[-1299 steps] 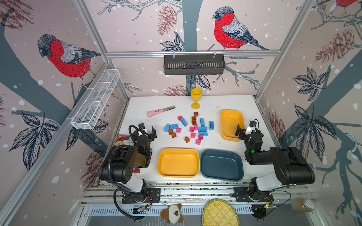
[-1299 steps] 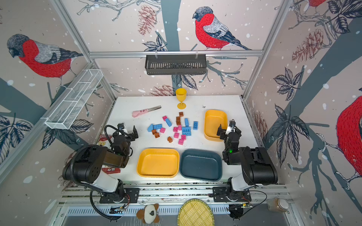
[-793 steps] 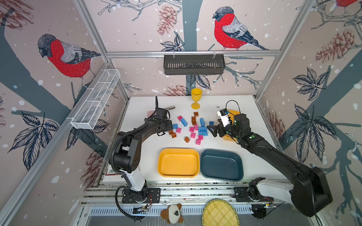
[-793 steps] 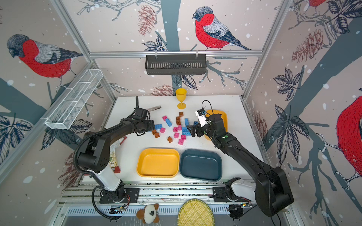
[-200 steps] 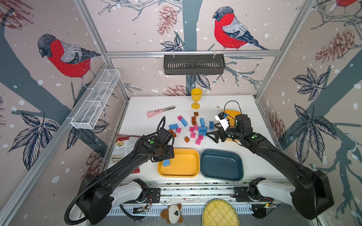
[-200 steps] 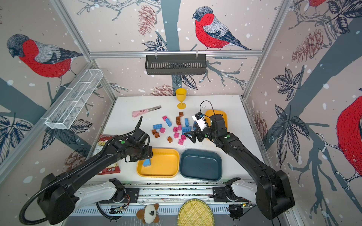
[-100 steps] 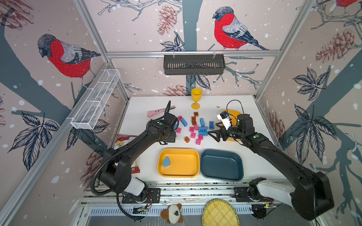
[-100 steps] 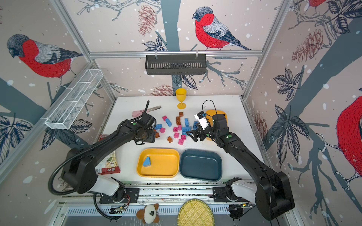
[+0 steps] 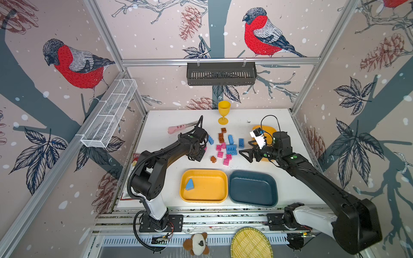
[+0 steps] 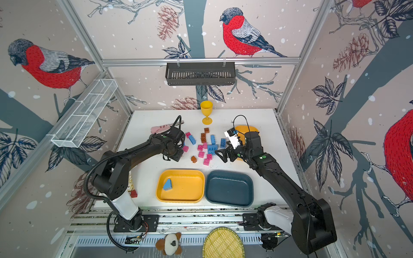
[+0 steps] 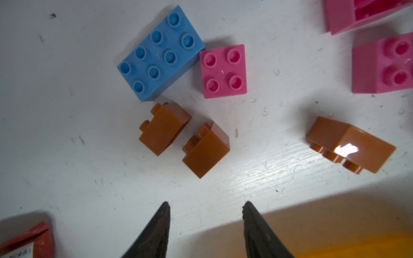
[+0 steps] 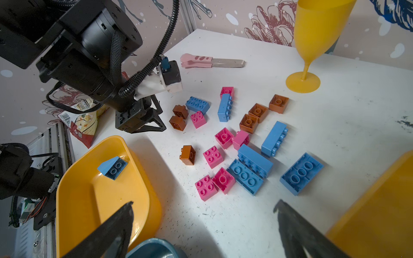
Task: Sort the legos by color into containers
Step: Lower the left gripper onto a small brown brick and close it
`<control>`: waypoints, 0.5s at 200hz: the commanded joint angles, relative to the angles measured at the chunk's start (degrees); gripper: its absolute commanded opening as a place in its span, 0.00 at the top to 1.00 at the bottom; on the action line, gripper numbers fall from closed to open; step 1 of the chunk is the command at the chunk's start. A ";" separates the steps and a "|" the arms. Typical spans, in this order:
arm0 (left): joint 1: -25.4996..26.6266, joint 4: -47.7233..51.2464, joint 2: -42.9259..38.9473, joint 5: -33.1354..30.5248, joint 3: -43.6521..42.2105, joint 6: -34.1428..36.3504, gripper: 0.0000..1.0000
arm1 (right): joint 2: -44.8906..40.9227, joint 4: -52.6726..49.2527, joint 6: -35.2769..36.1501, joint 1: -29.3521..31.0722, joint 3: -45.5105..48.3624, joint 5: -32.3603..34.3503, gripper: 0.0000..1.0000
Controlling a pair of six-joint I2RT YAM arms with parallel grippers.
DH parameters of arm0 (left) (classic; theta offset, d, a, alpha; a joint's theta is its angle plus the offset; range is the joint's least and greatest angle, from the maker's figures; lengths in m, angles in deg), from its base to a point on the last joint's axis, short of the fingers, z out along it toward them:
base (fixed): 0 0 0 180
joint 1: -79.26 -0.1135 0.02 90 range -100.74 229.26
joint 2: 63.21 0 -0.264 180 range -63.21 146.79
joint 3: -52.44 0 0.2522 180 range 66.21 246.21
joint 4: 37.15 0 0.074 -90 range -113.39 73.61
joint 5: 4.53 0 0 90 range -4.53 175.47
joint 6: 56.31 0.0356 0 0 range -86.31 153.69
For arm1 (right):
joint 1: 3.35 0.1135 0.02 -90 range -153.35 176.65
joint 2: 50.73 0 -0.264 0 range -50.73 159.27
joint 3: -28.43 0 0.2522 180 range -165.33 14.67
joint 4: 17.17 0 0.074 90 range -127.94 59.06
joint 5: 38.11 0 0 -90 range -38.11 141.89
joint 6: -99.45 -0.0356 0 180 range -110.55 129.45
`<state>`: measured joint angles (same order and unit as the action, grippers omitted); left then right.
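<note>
Legos point(image 9: 231, 148) lie scattered mid-frame on the white desk point(image 9: 237, 118) in a top view, two brown bricks point(image 11: 165, 128) just ahead of the nearer left tool point(image 11: 205, 202), half-open and empty, while the right tool point(image 12: 203, 203) gapes wide, holding nothing.

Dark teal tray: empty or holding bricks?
Empty: the dark teal tray shows bare floor in both top views. The blue wedge lies in the larger yellow tray.
</note>
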<state>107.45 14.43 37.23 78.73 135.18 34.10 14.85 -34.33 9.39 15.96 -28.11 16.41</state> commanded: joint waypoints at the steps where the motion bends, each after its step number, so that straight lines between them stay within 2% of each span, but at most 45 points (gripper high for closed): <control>1: -0.55 -2.34 2.23 1.57 1.18 5.15 0.46 | -0.03 0.32 -0.30 -0.28 0.16 0.59 0.01; 38: -1.02 -3.52 5.57 0.18 2.48 6.58 0.49 | -0.42 -0.20 -0.01 -0.77 0.29 0.68 0.01; 58: -1.14 -4.56 6.58 2.57 2.91 6.56 0.50 | -0.60 -0.69 0.05 -0.93 0.47 0.77 0.01; 81: -1.21 -4.95 8.26 0.63 3.45 6.79 0.50 | -0.94 -0.57 -0.03 -1.21 0.79 0.86 0.01; 100: -1.25 -5.25 9.37 2.11 4.63 6.65 0.50 | -0.97 -0.49 -0.12 -1.23 0.86 0.94 0.01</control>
<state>106.38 10.21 45.49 79.48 138.43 39.69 14.26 -35.16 9.41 14.80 -27.37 16.74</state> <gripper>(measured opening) 0.504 0.995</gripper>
